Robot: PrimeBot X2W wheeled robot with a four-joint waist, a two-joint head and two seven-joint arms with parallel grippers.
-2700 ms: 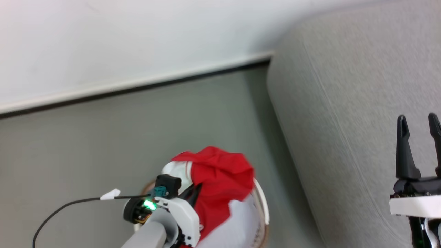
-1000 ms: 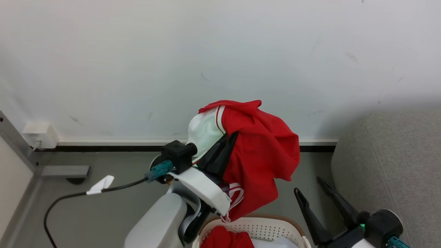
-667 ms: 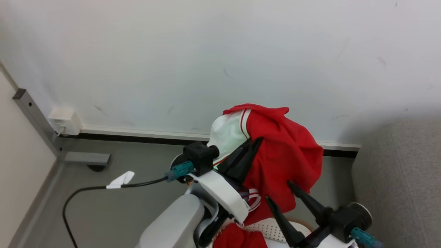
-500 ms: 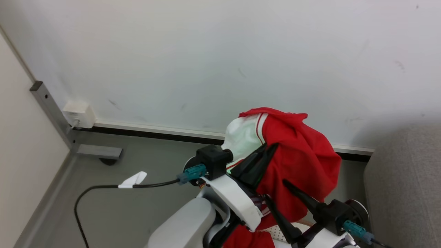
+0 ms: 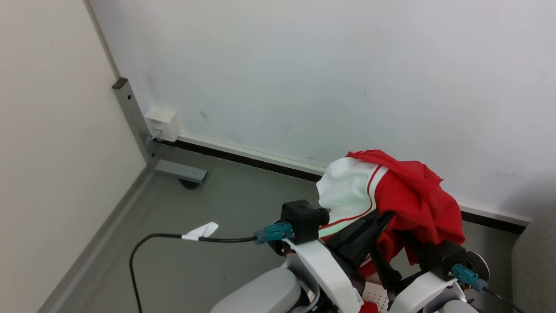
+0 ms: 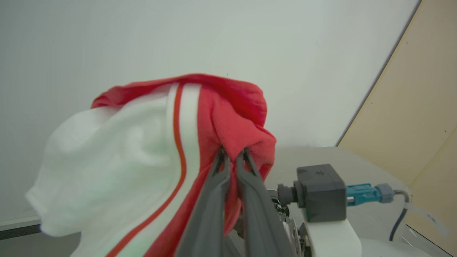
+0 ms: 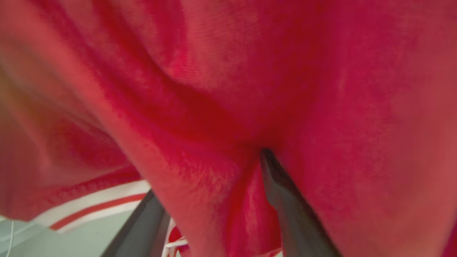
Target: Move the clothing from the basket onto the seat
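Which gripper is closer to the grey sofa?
Right. The right gripper, under the garment, sits toward the sofa; the left gripper, shut on the garment, is farther away.

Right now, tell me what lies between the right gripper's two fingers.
A fold of the red garment lies between the spread fingers of the right gripper, as the right wrist view shows.

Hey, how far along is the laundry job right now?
Done: one red garment is out, held above the basket. In hand: the left gripper pinches it; the right gripper has open fingers around its hanging fabric. Left: carry it to the sofa, then any clothing remaining in the basket.
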